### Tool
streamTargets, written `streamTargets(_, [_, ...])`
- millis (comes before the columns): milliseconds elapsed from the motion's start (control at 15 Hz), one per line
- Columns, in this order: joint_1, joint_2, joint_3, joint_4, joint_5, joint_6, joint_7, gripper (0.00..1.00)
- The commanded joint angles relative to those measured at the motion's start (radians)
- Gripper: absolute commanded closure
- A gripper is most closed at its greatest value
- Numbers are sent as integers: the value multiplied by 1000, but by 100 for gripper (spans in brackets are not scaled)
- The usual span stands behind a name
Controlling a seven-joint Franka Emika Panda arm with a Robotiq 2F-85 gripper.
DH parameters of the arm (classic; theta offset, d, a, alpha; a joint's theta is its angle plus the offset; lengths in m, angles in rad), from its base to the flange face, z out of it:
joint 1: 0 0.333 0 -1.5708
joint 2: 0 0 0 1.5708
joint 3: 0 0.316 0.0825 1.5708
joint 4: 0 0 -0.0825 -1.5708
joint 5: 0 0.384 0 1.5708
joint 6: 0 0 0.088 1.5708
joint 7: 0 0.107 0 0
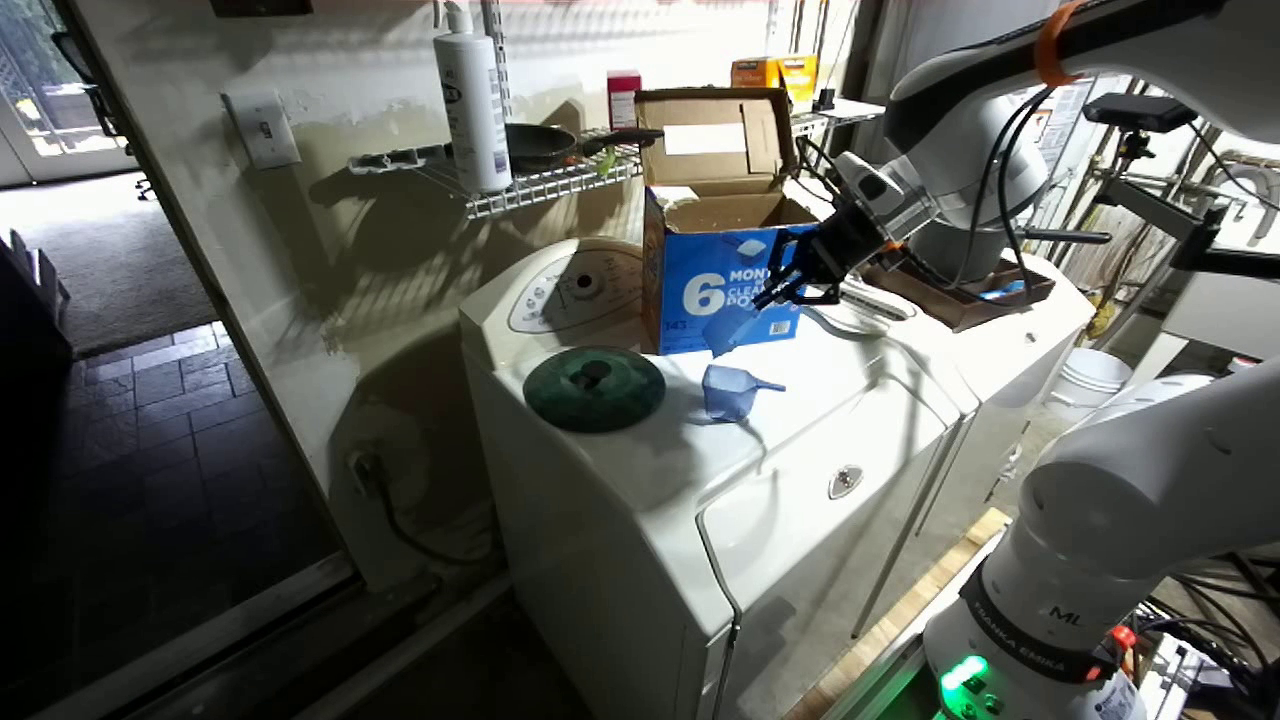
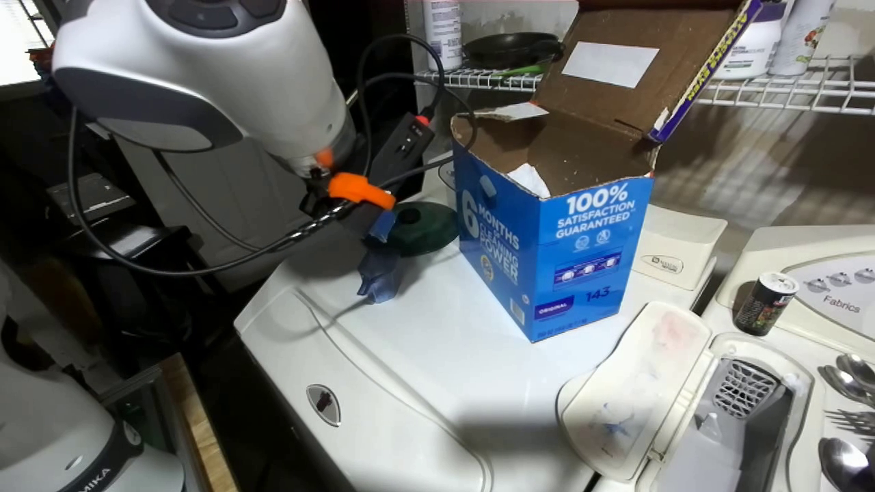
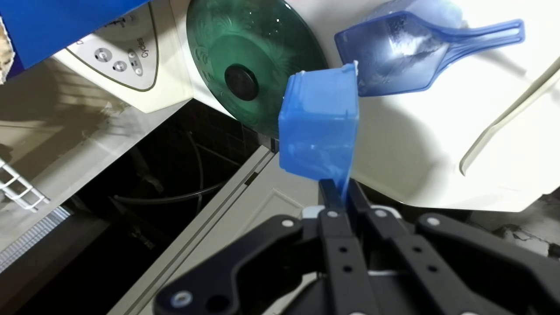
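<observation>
Blue scoop [image 3: 318,127] hangs pinched in the end effector [image 3: 341,186] near another scoop [image 3: 389,61].

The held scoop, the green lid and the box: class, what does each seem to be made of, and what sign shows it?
Held scoop: likely smooth plastic; its blue walls look translucent.
Green lid: glossy, probably glass, though plastic is possible; it shows bright highlights and a raised-looking pattern.
Box: cardboard, printed blue outside; the bare brown inside and ragged edges show it.
</observation>
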Motion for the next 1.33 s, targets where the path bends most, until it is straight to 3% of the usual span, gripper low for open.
streamTargets(0, [10,-19,-24,7,18,-38,13,98])
streamTargets(667, [-12,2,-82,100,108,-185,93,98])
streamTargets(1267, [-79,96,-105,228,250,-294,383,98])
